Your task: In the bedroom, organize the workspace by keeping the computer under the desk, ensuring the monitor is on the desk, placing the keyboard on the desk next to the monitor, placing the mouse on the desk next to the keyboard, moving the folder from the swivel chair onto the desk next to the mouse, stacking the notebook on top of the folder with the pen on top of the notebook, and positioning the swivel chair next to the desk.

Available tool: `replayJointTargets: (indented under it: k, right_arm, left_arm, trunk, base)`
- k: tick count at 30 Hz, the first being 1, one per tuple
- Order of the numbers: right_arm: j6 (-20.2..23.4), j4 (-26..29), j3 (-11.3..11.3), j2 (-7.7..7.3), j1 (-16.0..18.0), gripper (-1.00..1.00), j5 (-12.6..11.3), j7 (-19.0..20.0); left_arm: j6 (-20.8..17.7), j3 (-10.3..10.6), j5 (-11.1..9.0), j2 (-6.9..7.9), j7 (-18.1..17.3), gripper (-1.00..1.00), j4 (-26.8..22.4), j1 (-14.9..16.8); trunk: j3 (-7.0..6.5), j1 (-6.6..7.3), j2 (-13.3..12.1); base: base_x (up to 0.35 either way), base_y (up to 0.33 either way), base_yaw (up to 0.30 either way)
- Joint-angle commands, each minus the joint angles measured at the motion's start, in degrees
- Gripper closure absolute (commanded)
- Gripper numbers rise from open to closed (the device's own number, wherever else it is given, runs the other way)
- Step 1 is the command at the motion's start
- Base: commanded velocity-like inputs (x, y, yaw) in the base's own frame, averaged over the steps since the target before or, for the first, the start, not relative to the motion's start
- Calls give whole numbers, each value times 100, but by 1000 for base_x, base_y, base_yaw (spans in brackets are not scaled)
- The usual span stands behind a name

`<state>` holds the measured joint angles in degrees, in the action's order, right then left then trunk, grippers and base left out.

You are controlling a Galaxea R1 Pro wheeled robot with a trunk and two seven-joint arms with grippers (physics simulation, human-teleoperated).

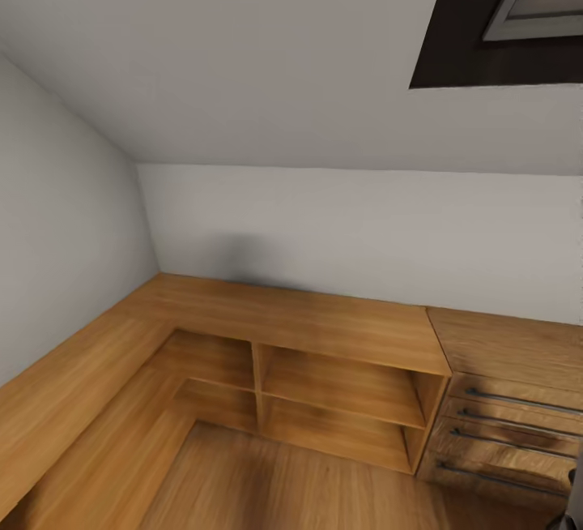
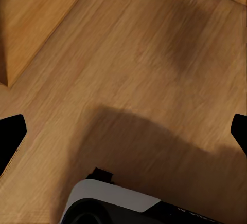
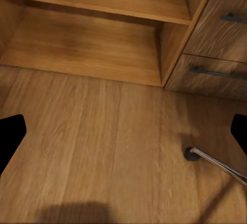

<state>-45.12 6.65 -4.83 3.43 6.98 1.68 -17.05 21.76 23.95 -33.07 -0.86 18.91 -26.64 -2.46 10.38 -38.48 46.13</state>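
**Facing a furnished corner, both hands spread over the floor**

We look at a wooden bench (image 1: 291,315) running along the far wall and down the left side, with open shelves (image 1: 340,396) beneath and a drawer unit (image 1: 510,425) at right. Our left hand (image 2: 123,131) and right hand (image 3: 123,131) hang spread above the wood floor (image 3: 103,147). Near the right hand a chair leg with caster (image 3: 193,153) rests on the floor.
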Motion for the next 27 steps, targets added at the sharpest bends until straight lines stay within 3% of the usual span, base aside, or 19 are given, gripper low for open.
replayJointTargets:
  k: [1,27]
  right_arm:
    - [-5,-6,-44,0,6,-100,17,-60]
    - [1,-6,-44,0,6,-100,17,-58]
  left_arm:
    - [21,48,-50,6,42,-100,-11,0]
    - [21,48,-50,11,43,-100,-8,0]
  trunk:
    - [7,-4,5]
    - [7,-4,5]
  base:
    - [255,208,-277]
    - [259,185,-277]
